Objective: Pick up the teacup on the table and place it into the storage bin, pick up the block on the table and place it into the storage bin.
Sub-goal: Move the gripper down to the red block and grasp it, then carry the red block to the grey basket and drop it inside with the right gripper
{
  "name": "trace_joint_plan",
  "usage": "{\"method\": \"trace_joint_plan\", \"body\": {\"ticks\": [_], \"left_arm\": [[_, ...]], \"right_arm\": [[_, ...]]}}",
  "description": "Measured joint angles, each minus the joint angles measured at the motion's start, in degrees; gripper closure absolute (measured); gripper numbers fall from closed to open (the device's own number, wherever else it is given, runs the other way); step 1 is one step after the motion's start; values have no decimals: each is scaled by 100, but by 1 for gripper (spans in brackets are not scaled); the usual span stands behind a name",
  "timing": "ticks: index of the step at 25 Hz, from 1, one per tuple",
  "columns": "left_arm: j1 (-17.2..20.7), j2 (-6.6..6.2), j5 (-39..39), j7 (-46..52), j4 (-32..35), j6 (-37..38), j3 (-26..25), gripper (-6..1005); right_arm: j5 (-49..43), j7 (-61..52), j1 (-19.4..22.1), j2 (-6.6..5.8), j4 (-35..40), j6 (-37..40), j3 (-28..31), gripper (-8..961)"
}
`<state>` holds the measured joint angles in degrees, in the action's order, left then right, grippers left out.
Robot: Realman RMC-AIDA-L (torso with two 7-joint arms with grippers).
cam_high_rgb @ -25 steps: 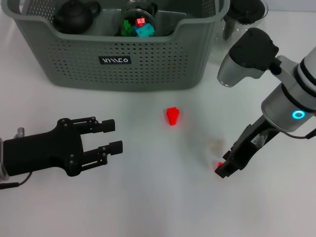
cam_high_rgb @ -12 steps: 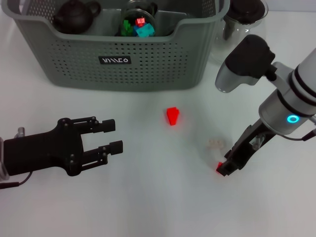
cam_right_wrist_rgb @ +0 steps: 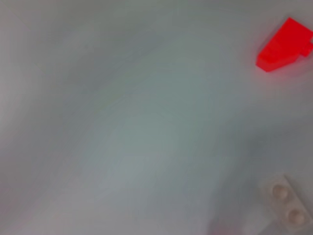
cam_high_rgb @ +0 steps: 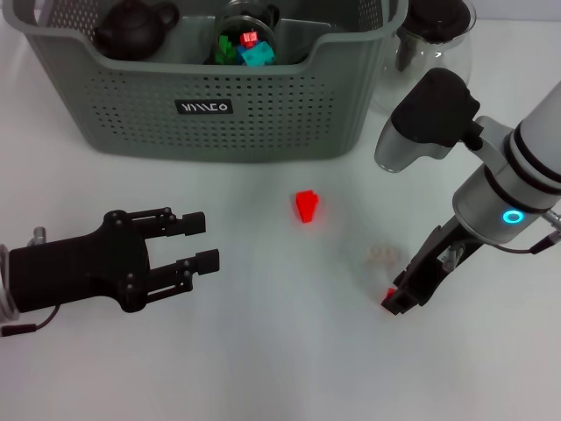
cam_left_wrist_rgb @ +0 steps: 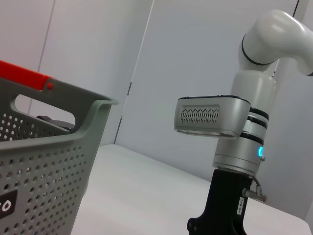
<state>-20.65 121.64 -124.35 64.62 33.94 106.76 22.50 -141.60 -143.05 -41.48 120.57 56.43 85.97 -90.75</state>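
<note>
The red block (cam_high_rgb: 307, 206) lies on the white surface (cam_high_rgb: 263, 351), well apart from the right gripper (cam_high_rgb: 396, 303), whose jaws' state I cannot tell. A pale block (cam_high_rgb: 381, 255) sits just beside those jaws. The left gripper (cam_high_rgb: 200, 241) hovers with jaws wide.

The left gripper (cam_high_rgb: 200, 240) is matte black all over, two slim parallel fingers on linkage bars dotted with small screws, running back into a chunky black body, with a thin black cable trailing under it and a small silver fitting at its rear. The right arm (cam_high_rgb: 513, 180) is white and silver in rounded segments, black seams at the joints, a glowing cyan ring on its silver collar, and a grey housing with a black cap and a slotted vent. The right gripper (cam_high_rgb: 396, 303) is narrow and black, a small red piece at its tip.
</note>
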Motion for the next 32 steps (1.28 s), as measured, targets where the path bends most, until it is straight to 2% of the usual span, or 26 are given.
{"method": "trace_joint_plan", "body": {"ticks": [9, 14, 15, 19, 24, 28, 29, 30, 32], "left_arm": [[0, 0, 8, -6, -2, 0, 0, 460], [16, 0, 7, -9, -2, 1, 0, 460], [18, 0, 6, -9, -2, 2, 0, 460], [18, 0, 1, 7, -2, 5, -1, 460], [1, 0, -2, 7, -2, -27, -1, 460], [-11, 0, 0, 9, -4, -56, 0, 460], [-12, 0, 3, 7, -8, -60, -1, 460], [-12, 0, 3, 7, -8, -60, -1, 460], [-19, 0, 6, 4, -15, -72, 0, 460]], "right_arm": [[86, -20, -27, 11, -110, 33, -135, 644], [243, -42, 61, -27, 172, 195, 7, 771], [262, -32, 102, -33, 303, 283, 96, 796], [438, 101, 329, -41, 1220, 941, 731, 796], [1463, 470, 517, -42, 2600, 1509, 2039, 797], [2041, 558, 397, -42, 2969, 1117, 2550, 797], [2083, 560, 213, -40, 2913, 684, 2518, 797], [2083, 560, 213, -40, 2913, 684, 2518, 797], [2024, 518, -27, -36, 2746, 153, 2362, 797]]}}
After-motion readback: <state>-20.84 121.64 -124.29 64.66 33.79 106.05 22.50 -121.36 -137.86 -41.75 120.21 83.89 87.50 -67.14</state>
